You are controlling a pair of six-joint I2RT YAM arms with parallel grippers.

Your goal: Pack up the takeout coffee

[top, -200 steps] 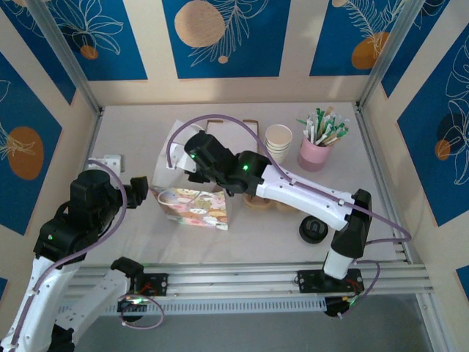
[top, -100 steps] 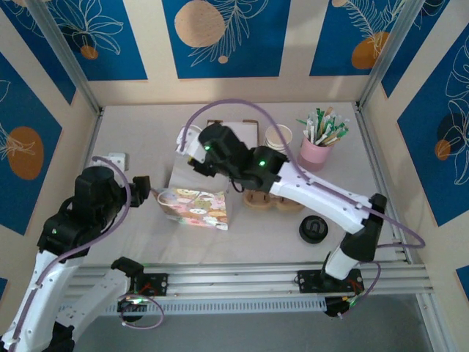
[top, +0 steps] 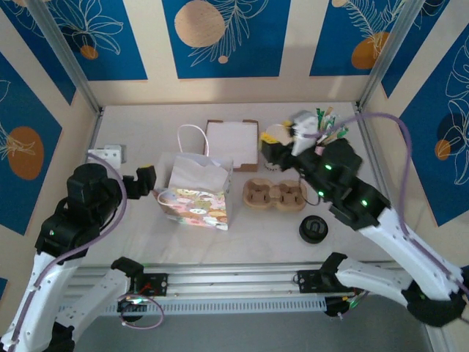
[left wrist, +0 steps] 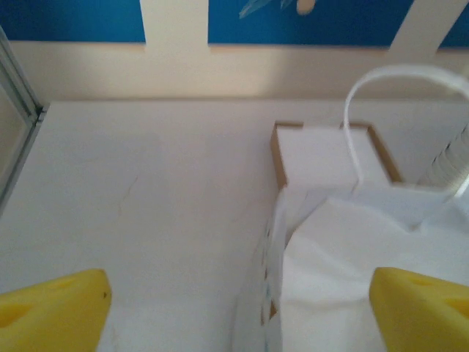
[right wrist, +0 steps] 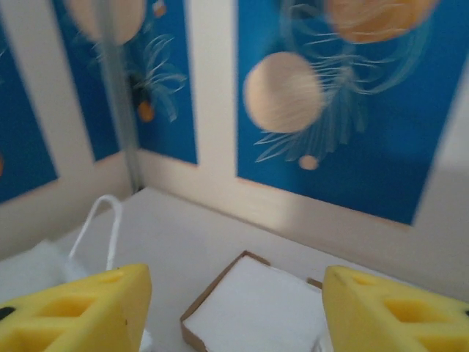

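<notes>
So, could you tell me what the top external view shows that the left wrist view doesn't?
Overhead adds the takeout coffee, the pulp cup carrier and the right pincer near the back wall. The left wrist adds a close look past the open left pincer at crumpled white tissue. Both share the gift bag, its looped handle and the shallow brown box.

No word, brand, number or sign is legible in this scene. The paper bag (top: 195,199) bears only a floral print, the wall panels (top: 220,37) only leaf-and-circle artwork. Any marking on the takeout coffee (top: 314,230) lid is too small to read.
</notes>
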